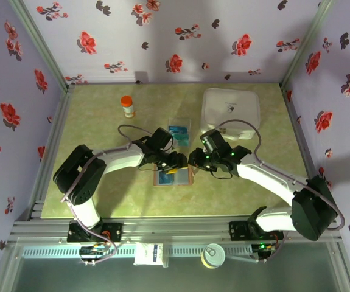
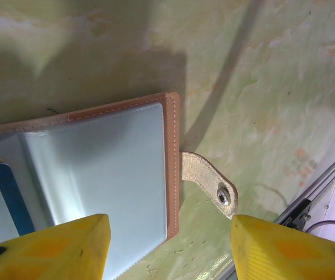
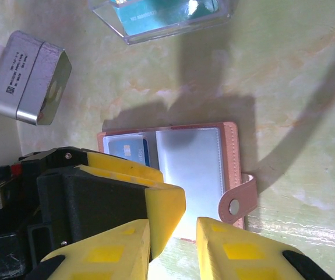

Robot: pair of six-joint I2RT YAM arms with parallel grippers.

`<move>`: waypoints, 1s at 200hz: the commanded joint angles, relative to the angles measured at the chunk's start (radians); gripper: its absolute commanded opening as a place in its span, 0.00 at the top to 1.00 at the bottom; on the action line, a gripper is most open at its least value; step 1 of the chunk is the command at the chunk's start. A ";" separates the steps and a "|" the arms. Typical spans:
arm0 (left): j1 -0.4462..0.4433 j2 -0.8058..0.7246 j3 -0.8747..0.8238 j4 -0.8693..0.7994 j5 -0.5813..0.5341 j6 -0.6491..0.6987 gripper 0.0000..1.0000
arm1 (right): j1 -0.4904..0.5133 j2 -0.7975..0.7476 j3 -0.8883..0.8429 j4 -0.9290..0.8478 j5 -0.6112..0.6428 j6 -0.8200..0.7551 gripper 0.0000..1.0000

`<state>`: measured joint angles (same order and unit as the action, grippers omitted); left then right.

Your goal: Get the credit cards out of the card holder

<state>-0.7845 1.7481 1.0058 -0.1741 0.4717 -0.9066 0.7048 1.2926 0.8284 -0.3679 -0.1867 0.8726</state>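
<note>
Partly done at best: card holder (image 3: 190,169) open flat on table (image 1: 101,188) between both arms, 1 blue card (image 3: 129,150) tucked in a pocket, 1 teal card (image 3: 155,14) in clear case (image 3: 214,20) beyond; left gripper (image 2: 167,248) wide, empty, right gripper (image 3: 173,236) narrow, empty.

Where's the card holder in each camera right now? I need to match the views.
Top external: card holder lies open, mid-picture.
Left wrist: left half, snap strap pointing right.
Right wrist: centre, strap lower right.
Shared landmark: the blue card in its pocket.
</note>
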 commanded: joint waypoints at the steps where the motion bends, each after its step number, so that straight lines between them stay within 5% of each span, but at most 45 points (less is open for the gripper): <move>1: 0.017 -0.035 0.002 -0.032 -0.009 0.025 0.45 | -0.004 0.019 -0.011 0.041 -0.029 0.016 0.72; 99: 0.134 -0.186 -0.167 -0.044 -0.028 0.047 0.57 | 0.066 0.196 0.087 0.089 -0.074 0.031 0.74; 200: 0.190 -0.202 -0.246 -0.072 -0.046 0.084 0.89 | 0.135 0.394 0.152 0.192 -0.139 0.067 0.73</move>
<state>-0.6037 1.5547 0.7731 -0.2153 0.4442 -0.8539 0.8322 1.6562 0.9497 -0.2131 -0.2966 0.9173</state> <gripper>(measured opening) 0.135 0.264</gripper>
